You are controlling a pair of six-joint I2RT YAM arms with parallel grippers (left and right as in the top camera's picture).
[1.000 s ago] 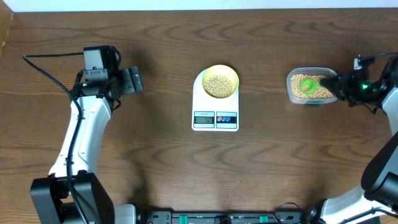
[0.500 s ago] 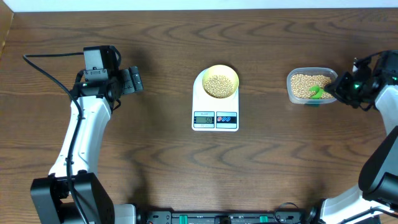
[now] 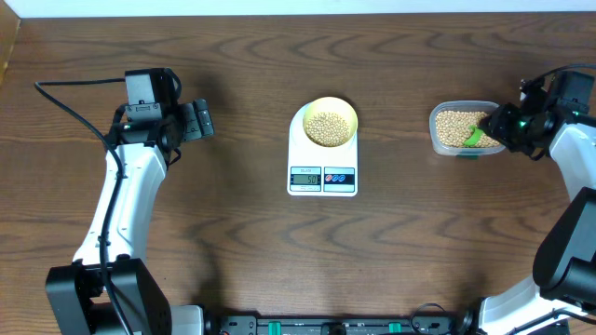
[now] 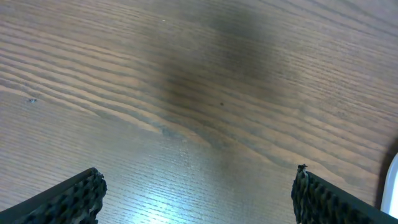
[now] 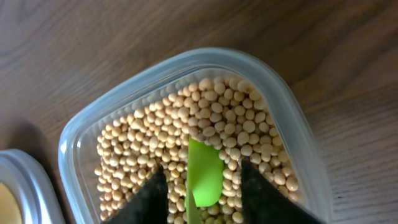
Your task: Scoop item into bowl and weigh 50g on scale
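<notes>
Jaws of the right gripper [image 5: 202,177] stand part open astride the loose green scoop [image 5: 204,163] in the container [image 5: 298,134] of beans [image 5: 242,124], so lifting away could snag it and scatter beans towards the filled bowl [image 3: 328,101] on the scale [image 3: 322,181]; left gripper [image 4: 199,186] gapes empty.

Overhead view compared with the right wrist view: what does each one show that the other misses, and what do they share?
Only overhead: the open left gripper, and the scale's display and the beans in the yellow bowl. Only right wrist: the right gripper with its fingers standing clear on either side of the green scoop handle. Both: the clear container holding more beans, and at least the edges of the scale and yellow bowl.
</notes>
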